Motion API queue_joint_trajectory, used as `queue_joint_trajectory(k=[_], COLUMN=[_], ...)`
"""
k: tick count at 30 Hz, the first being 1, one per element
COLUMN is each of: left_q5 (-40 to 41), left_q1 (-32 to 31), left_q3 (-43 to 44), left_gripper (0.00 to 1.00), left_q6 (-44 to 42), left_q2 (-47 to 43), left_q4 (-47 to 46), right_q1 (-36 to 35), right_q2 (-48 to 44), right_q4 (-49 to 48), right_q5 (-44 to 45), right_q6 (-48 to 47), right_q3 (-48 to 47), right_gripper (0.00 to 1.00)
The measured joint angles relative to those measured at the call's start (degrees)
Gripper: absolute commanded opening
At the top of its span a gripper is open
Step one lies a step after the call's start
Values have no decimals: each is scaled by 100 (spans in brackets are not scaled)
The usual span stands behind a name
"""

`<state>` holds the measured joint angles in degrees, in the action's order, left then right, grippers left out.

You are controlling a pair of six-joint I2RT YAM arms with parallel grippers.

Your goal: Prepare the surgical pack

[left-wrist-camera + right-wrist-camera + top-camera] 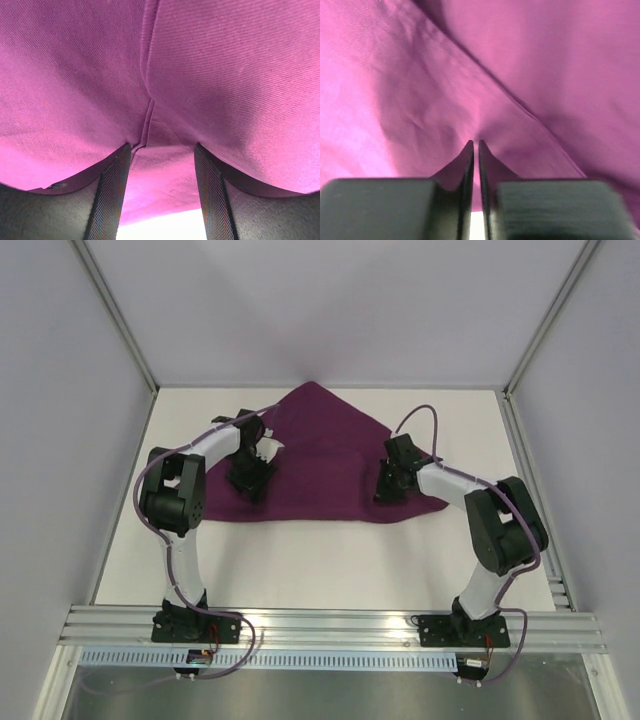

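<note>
A large purple cloth (320, 455) lies spread on a white table (320, 560), seen from above and behind two robot arms. The cloth is deep purple with a fine woven twill surface, and it lies in a rough triangle. Its point reaches toward the far wall and its long straight edge runs left to right across the middle of the table, facing the arms. It sits near the center, and its right corner stops well short of the table's right edge. The surface is mostly flat, with soft folds and overlapping layers. The left gripper (250, 483) is lowered onto the cloth's left part, near the long edge. In its wrist view, its two dark fingers (112, 195) stand well apart and released. Cloth fills the space beyond them, and a stitched hem (147, 120) runs down toward the gap, ending close to the left finger's tip. A strip of white table shows below the cloth between the fingers. The right gripper (386, 490) is lowered onto the cloth's right part, also near the long edge. In its wrist view, its fingers (462, 165) are clenched almost together, and the cloth lies beyond their tips, not pinched. A folded edge (520, 107) crosses diagonally behind them.
</note>
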<state>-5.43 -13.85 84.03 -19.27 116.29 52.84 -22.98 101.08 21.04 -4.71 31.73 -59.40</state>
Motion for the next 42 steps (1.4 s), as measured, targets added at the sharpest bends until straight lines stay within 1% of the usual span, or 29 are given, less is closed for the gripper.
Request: queue_joint_trajectory(k=[1, 2, 4, 5, 7, 8, 10, 13, 15, 16, 18, 19, 21, 22, 24, 25, 27, 28, 32, 36, 39, 42], left_q5=[0, 0, -7, -11, -31, -44, -68, -90, -103, -111, -125, -138, -155, -162, -175, -184, -192, -201, -212, -245, -243, -236], left_q1=[0, 0, 0, 0, 0, 0, 2, 4, 4, 7, 7, 7, 7, 7, 7, 7, 7, 7, 7, 7, 7, 7], left_q3=[0, 0, 0, 0, -2, -2, -2, -4, -17, -28, -31, -31, -31, -31, -31, -31, -31, -31, -31, -31, -31, -31], left_gripper=[63, 63, 64, 64, 64, 64, 64, 64, 64, 64, 65, 65, 65, 65, 65, 65, 65, 65, 65, 65, 65, 65], left_q6=[-2, -2, -4, -4, -4, -7, -9, -11, -11, -11, -11, -11, -11, -11, -11, -11, -11, -11, -11, -11, -15, -28], left_q2=[0, -2, -9, -11, -15, -20, -26, -26, -37, -46, -48, -48, -52, -55, -59, -59, -61, -63, -83, -120, -146, -201], left_q4=[2, 2, 2, 2, 2, 4, 2, 2, -7, -15, -20, -22, -26, -26, -31, -33, -39, -42, -44, -44, -44, -44], right_q1=[55, 131, 380, 603, 1207, 1515, 2151, 2721, 2855, 2881, 2885, 2885, 2894, 2892, 2905, 2909, 2922, 2920, 2920, 2785, 2253, 1244], right_q2=[-103, -284, -848, -1209, -1849, -2070, -2223, -1891, -1440, -1176, -662, -470, -396, -295, -190, -125, -85, -66, -129, -601, -1121, -1327], right_q4=[33, 107, 205, 236, 282, 289, 289, 330, 378, 376, 393, 442, 295, 197, 55, -26, -153, -203, -254, 9, 339, 525], right_q5=[33, 70, 92, 79, 111, 133, 168, 291, 310, 308, 269, 236, 81, -4, -155, -216, -330, -389, -442, -321, -42, 402], right_q6=[4, 4, 15, 13, 20, 9, -31, -72, -90, -92, -90, -90, -37, -17, 37, 92, 160, 199, 256, 251, 227, 190], right_q3=[35, 94, 295, 433, 619, 662, 671, 638, 553, 509, 466, 407, 254, 232, 205, 223, 260, 289, 334, 361, 109, -538], right_gripper=[15, 27, 40, 53, 64, 73, 75, 74, 73, 70, 68, 64, 59, 49, 34, 18, 5, 0, 0, 1, 0, 1])
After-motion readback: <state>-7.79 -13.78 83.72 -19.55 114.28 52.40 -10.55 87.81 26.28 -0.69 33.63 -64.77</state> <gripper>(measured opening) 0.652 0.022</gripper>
